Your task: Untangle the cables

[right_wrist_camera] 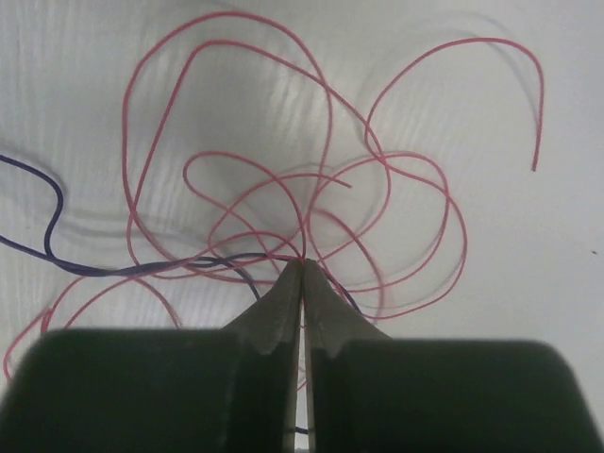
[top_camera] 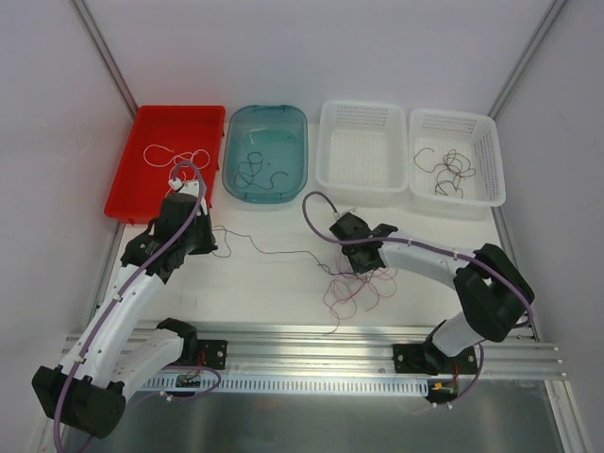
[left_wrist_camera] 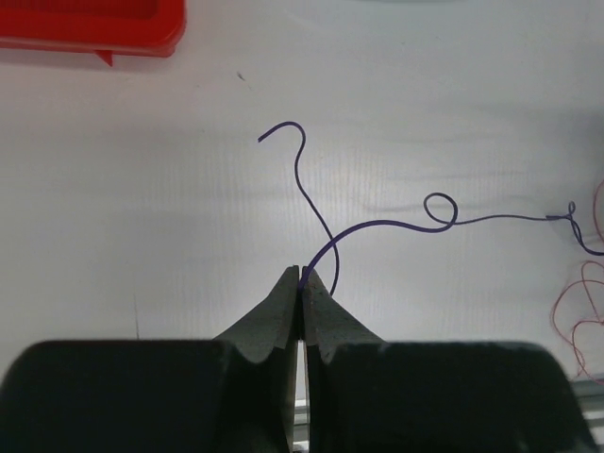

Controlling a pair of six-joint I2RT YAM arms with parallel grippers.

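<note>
Surface: white table (top_camera: 274, 283), white walls behind. The left gripper (left_wrist_camera: 302, 278) is pinched tight on one end of the dark purple strand (left_wrist_camera: 377, 225), which runs right into the cables (top_camera: 354, 288) lying mid-table. The right gripper (right_wrist_camera: 302, 264) is closed on the red-pink strands (right_wrist_camera: 236, 123) at their crossing; whether it also nips the dark one is unclear.

Advised: anchor the clump and draw left slowly and low, watching for snags.

Far edge:
- red tray (top_camera: 123, 193): white strand (top_camera: 175, 156)
- teal bin (top_camera: 267, 108): dark strands (top_camera: 253, 170)
- first white basket (top_camera: 363, 106): none visible
- second white basket (top_camera: 453, 115): brown strands (top_camera: 448, 172)

Two baskets (top_camera: 362, 151), one tray (top_camera: 142, 184), one tub (top_camera: 283, 132).
</note>
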